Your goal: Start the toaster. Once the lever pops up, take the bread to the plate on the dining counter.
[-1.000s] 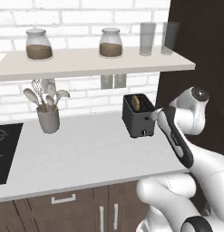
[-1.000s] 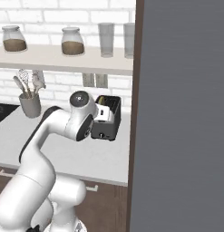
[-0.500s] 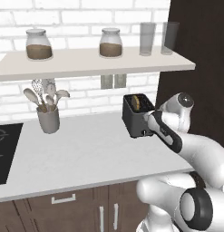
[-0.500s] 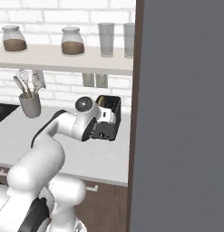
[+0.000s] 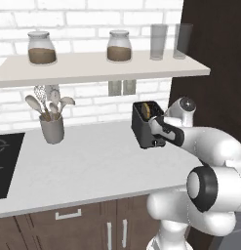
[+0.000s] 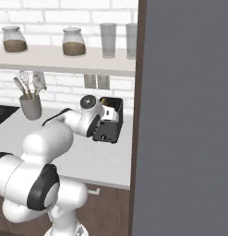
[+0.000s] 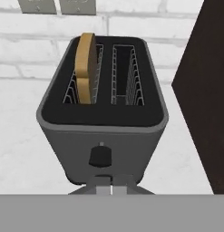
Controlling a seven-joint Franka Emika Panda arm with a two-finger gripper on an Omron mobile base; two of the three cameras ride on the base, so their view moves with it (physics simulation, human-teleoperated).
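Pale worktop [image 5: 92,166] stretches under the shelf [image 5: 92,66], and the toaster [image 7: 102,118] sits at its far right end, beside the dark panel [image 7: 208,90]. Bread [image 7: 86,68] stands upright in the left slot, sticking out the top. Gripper [image 7: 111,185] is right at the toaster's front face, low down, jaws pinched together, holding nothing.

You're in a rendered kitchen: white brick wall [image 5: 83,14], pale shelf [image 5: 92,68] with 2 lidded glass jars [image 5: 41,48], grey utensil crock [image 5: 52,128], black cooktop [image 5: 5,163], dark wooden cabinets [image 5: 68,227]
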